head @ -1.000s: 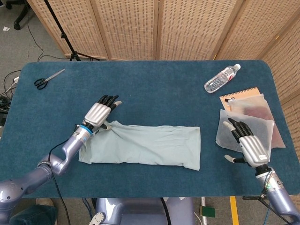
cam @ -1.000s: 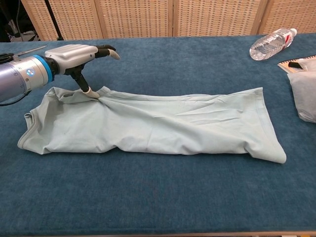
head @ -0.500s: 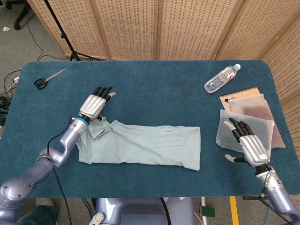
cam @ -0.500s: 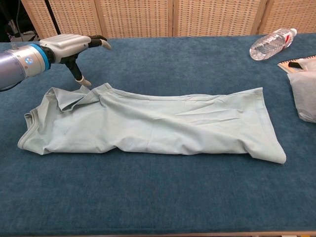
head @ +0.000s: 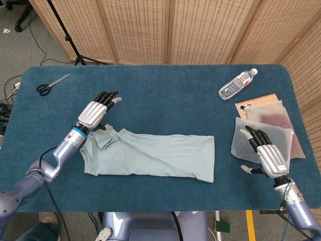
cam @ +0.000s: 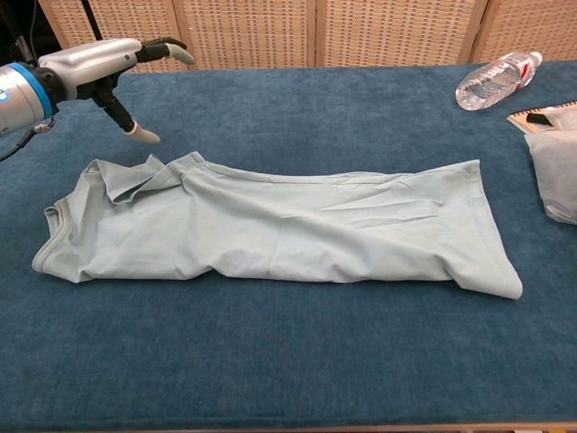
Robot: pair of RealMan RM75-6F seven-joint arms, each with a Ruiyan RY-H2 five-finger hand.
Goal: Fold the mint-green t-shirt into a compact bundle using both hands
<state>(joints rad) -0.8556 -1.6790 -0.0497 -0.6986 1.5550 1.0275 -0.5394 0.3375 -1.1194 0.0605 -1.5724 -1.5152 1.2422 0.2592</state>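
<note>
The mint-green t-shirt (head: 150, 155) (cam: 279, 230) lies on the blue table as a long flat strip, with a small flap turned over at its left end. My left hand (head: 95, 111) (cam: 108, 65) hovers open just beyond that left end, fingers spread, holding nothing and clear of the cloth. My right hand (head: 266, 154) is open at the table's right side, over the white sheets and well apart from the shirt. The chest view does not show it.
A clear plastic bottle (head: 236, 84) (cam: 496, 79) lies at the back right. White translucent sheets (head: 281, 131) cover an orange notebook (head: 253, 102) on the right. Scissors (head: 50, 85) lie at the back left corner. A tripod leg and cables stand off the table's left.
My left hand let go of the shirt's left end, then rose and drew back to the left. The released cloth settled into a small flap. The right hand stayed put.
</note>
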